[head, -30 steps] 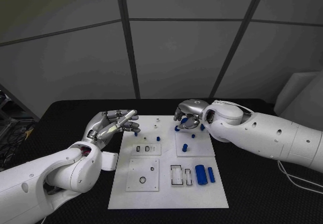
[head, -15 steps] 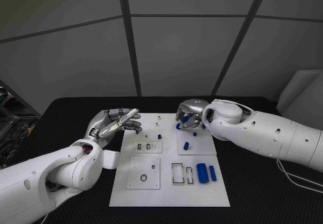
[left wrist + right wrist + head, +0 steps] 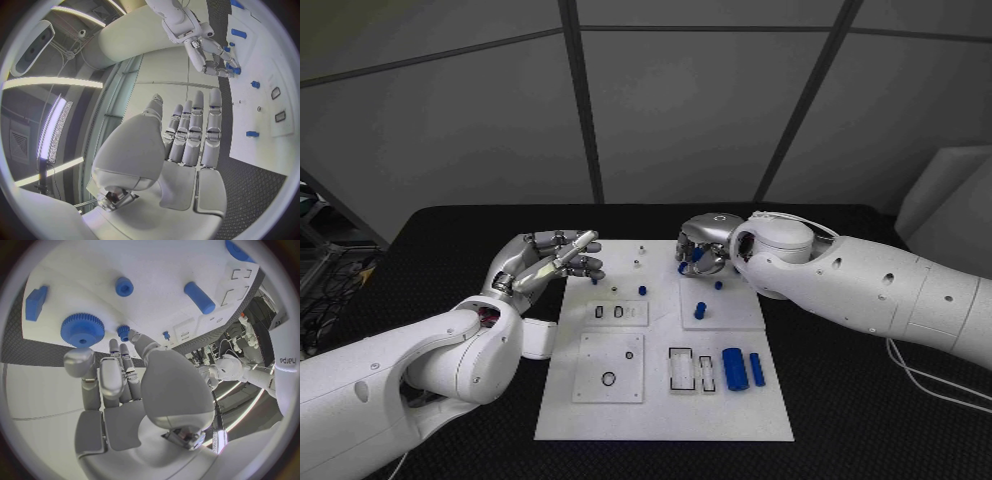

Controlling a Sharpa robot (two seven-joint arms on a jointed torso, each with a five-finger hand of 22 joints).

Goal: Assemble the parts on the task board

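Observation:
The white task board (image 3: 661,410) lies in the middle of the black table. My right hand (image 3: 707,245) hovers over its far right corner. In the right wrist view that hand (image 3: 119,385) has its fingers curled, with the tips just short of a blue gear (image 3: 82,330) lying flat on the board (image 3: 156,265). A small blue gear is between the thumb and fingertips. A small blue peg (image 3: 124,286) and a blue cylinder (image 3: 200,297) stand beyond the gear. My left hand (image 3: 548,262) is raised at the board's far left edge, fingers straight and side by side (image 3: 187,145), holding nothing.
Two blue cylinders (image 3: 731,365) lie side by side on the board's right, beside rectangular slots (image 3: 679,372). A blue peg (image 3: 698,311) stands in the right plate. A ring recess (image 3: 607,381) marks the near left plate. Black table surrounds the board.
The camera has shifted slightly. Both hands stay over the same spots on the board, and no part has visibly moved.

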